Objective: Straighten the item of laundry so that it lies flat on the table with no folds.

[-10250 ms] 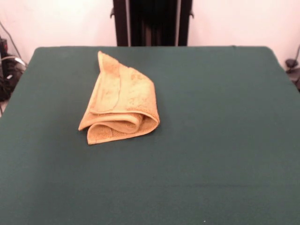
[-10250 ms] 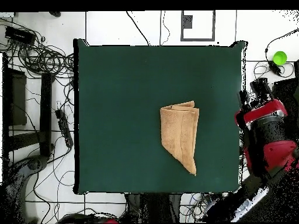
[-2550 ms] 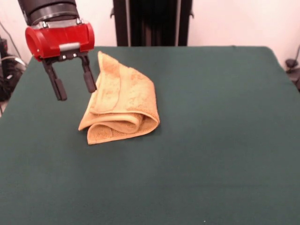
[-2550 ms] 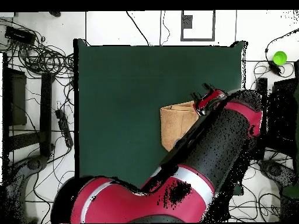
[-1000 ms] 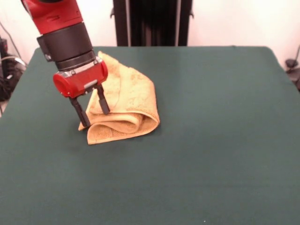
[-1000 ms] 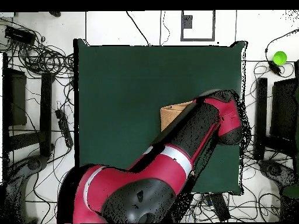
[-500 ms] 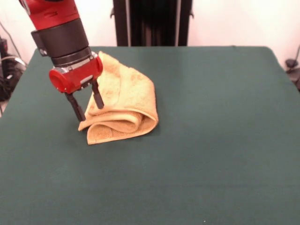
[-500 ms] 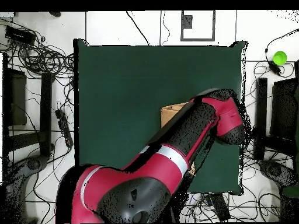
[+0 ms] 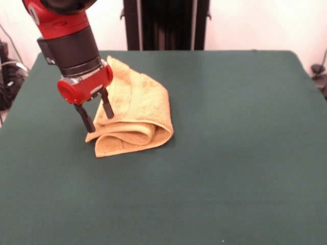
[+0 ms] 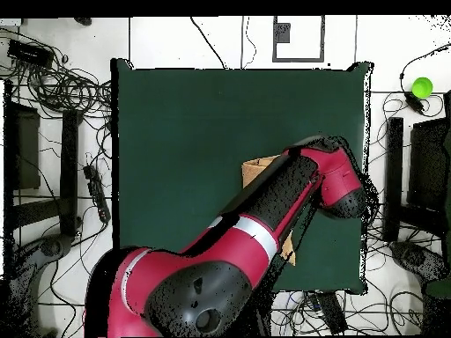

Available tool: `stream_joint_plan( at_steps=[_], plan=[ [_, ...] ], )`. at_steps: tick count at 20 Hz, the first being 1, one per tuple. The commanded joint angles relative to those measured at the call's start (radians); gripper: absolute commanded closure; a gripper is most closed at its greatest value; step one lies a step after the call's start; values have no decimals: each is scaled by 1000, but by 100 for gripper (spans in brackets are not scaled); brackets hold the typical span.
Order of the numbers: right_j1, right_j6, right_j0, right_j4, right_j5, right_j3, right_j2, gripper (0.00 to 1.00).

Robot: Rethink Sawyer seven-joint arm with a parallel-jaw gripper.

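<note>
Front view: gripper (image 9: 94,115), fingers apart, straddles the near left edge of the folded towel (image 9: 134,109) on the table (image 9: 240,143); towel's bulk and long axis run away to its right.

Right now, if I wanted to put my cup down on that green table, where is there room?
Plenty. In the front view, the table is bare across its whole right half and along the near edge below the folded towel. The one crowded spot is the left, where the robot's hand sits open at the towel's left edge.
</note>
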Motion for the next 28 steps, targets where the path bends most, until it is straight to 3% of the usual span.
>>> stream_joint_plan(
  at_steps=[1,9,14,19,20,28],
  plan=[
    [36,313,30,27,-10,-46,98,0],
    [48,320,31,37,-2,-58,98,0],
    [88,417,54,-13,-39,-74,61,0],
    [88,375,60,-29,-57,-75,66,0],
    [80,363,58,-29,-56,-72,76,100],
    [71,354,55,-23,-44,-68,83,100]
  ],
)
